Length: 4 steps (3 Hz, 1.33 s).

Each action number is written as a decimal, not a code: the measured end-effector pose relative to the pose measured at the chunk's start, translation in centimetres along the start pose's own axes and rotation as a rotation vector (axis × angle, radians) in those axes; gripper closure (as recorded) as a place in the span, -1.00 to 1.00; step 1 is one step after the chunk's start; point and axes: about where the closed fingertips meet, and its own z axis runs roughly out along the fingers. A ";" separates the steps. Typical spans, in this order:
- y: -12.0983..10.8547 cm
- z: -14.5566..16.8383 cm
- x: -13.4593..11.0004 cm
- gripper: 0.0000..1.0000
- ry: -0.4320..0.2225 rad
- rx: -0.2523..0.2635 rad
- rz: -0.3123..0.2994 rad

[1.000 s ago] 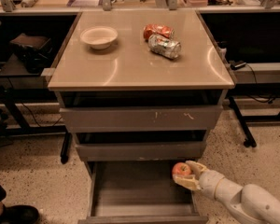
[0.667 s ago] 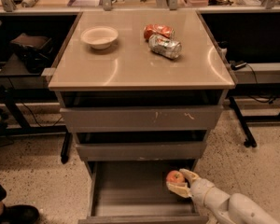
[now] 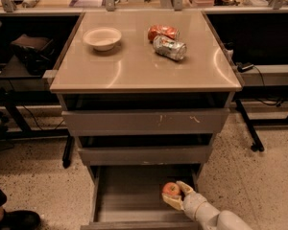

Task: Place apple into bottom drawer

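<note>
The bottom drawer (image 3: 127,195) is pulled open at the foot of the cabinet, showing its plain grey floor. My gripper (image 3: 175,195) reaches in from the lower right and is shut on the small red apple (image 3: 171,189), holding it inside the drawer at its right side, low over the floor. I cannot tell whether the apple touches the floor.
The two upper drawers (image 3: 144,121) are closed. On the cabinet top (image 3: 134,66) lie a white bowl (image 3: 102,37), a crushed red can (image 3: 163,32) and a silver can (image 3: 169,48). A person's shoe (image 3: 14,219) is at lower left. Desks and cables flank the cabinet.
My gripper has carried the apple to the left and down, further into the bottom drawer.
</note>
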 end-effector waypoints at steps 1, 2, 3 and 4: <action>0.7 2.1 1.8 1.00 0.045 -0.025 -0.025; 1.5 4.7 4.3 1.00 0.103 -0.045 -0.053; 2.2 7.3 6.7 1.00 0.152 -0.055 -0.076; 2.4 9.3 8.9 1.00 0.189 -0.042 -0.079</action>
